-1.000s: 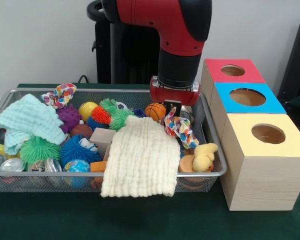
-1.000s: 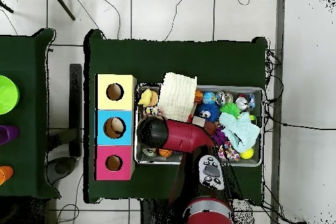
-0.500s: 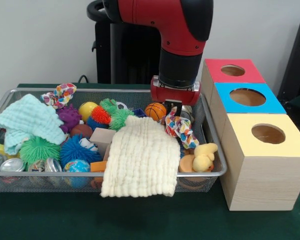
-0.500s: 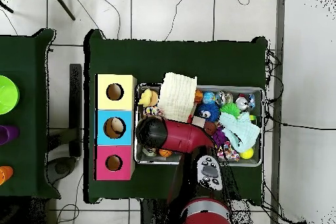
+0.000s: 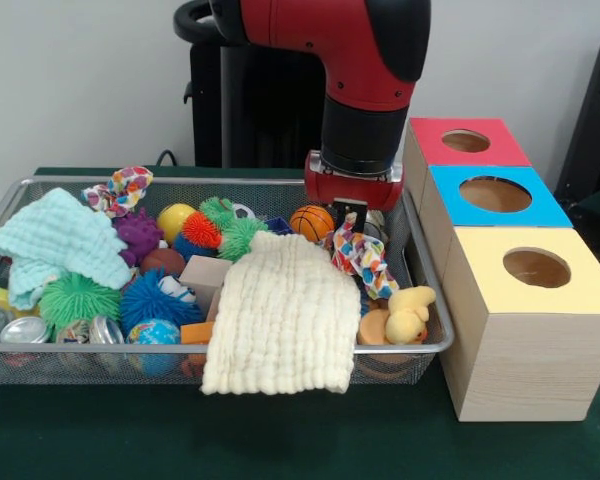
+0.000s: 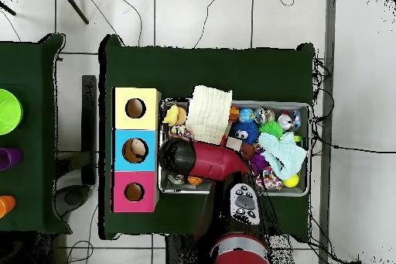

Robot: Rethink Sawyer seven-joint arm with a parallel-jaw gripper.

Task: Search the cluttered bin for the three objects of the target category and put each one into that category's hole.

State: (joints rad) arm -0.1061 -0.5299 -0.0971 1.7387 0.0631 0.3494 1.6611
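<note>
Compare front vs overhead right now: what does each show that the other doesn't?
Front only: the gripper right at the top of a printed ruffled fabric piece beside the yellow plush duck; whether it is closed is unclear. Overhead only: something pale inside the blue-topped box's hole, and the arm covering the gripper. Both: the wire bin, the cream waffle cloth draped over its rim, the mint cloth, the yellow-topped box's hole.

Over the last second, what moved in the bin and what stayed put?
The gripper, shut on the ruffled printed fabric piece, barely moved, not lifting the piece yet. The cream waffle cloth, yellow duck and wire-mesh bin stayed as they were.
</note>
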